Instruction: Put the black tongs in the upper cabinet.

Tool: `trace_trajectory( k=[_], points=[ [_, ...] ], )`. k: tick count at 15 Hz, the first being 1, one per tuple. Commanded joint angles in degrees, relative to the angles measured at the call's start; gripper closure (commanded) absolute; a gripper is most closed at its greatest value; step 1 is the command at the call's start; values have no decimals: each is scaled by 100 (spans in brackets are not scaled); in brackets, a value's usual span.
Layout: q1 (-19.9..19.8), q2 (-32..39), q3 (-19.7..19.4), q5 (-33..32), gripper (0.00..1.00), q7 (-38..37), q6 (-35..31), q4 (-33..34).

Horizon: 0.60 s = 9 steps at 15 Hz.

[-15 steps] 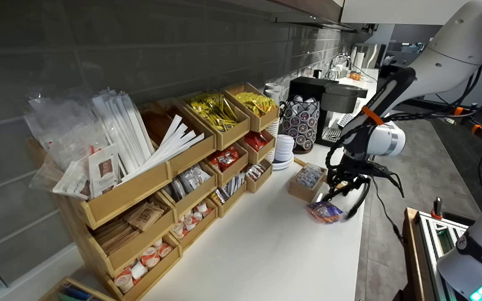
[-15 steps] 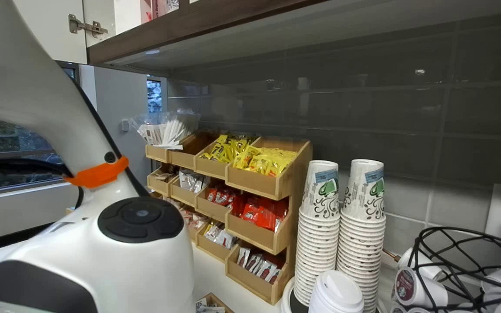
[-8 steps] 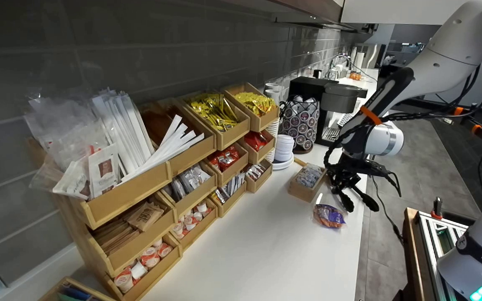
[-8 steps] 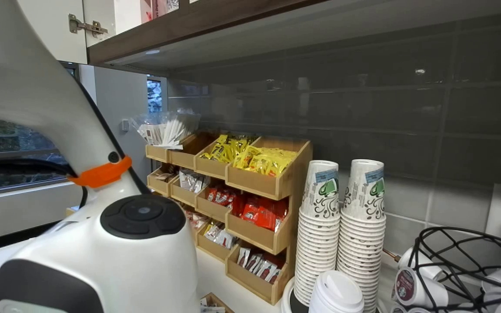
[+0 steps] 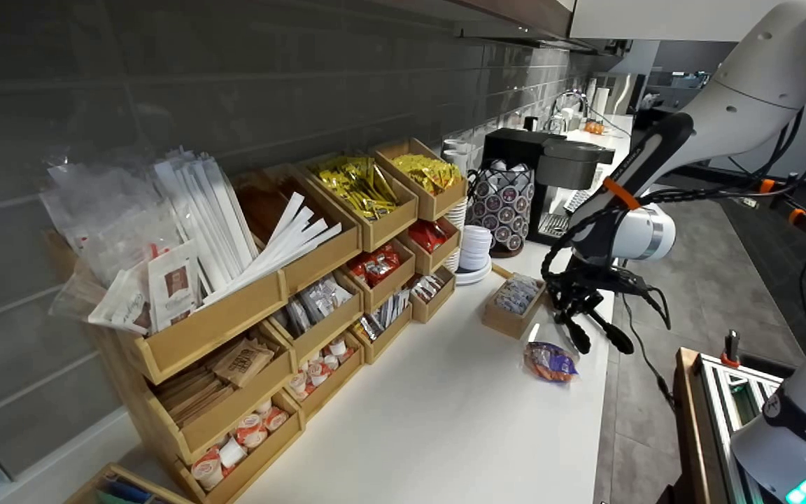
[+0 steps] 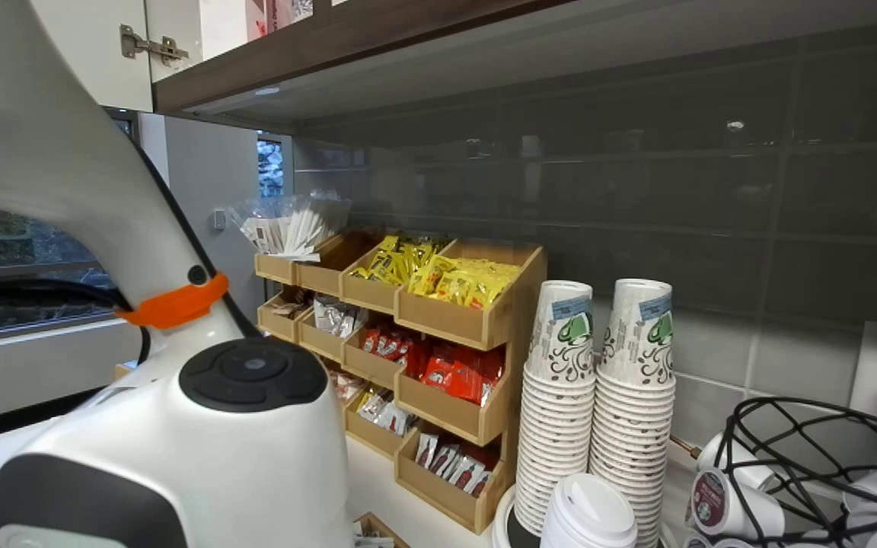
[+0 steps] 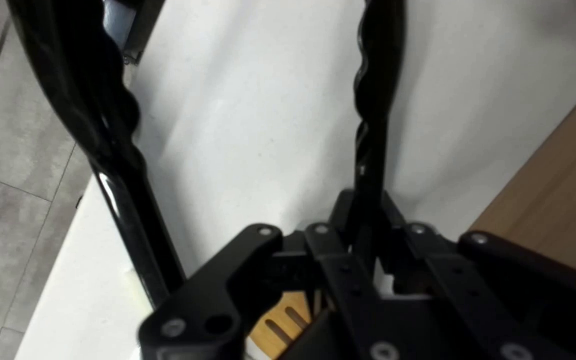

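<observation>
- We see the fingers [image 7: 340, 215] drawn narrow, gripping one limb of the black tongs [image 7: 375, 100]; the second limb runs outside them, toward the edge of the counter [image 7: 258, 125].
- Beyond the fingers we find both limbs glossy and scalloped, standing apart.
- Only the wrist view gives us the slots in a yellowish piece [image 7: 283, 320], glimpsed past the fingers.
- In an exterior view we get the colourful packet [image 5: 550, 362], below the fingers.
- Well above the fingers hangs the upper cabinet [image 6: 347, 36]; its door hinge [image 6: 153, 47] shows in an exterior view.

I see the upper cabinet [image 6: 332, 44] standing open at the top, the arm [image 6: 202, 449] at left, a wooden rack [image 6: 442, 323] mid-frame, paper cups [image 6: 558, 426] beside it.
</observation>
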<state>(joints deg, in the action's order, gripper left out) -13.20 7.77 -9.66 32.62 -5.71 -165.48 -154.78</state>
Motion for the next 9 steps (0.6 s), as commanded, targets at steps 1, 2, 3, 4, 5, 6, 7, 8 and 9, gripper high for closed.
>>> trace_trajectory(
  k=[1,2,3,4,5,6,7,8,9],
  points=[
    [138,-282,-193,-779,96,-623,-81,-274],
    [160,-367,-252,-1039,96,-770,-10,-338],
    [228,-488,-357,-1377,96,-942,38,-426],
    [241,-608,-418,-1712,96,-1063,126,-492],
    [261,-629,-487,-2038,96,-1205,163,-446],
    [267,-611,-543,-2339,96,-1317,305,-276],
    [257,-745,-568,-2630,96,-1433,383,-292],
    [239,-841,-573,-2845,96,-1529,477,-275],
    [213,-926,-567,-3059,96,-1644,574,-253]
  ],
)
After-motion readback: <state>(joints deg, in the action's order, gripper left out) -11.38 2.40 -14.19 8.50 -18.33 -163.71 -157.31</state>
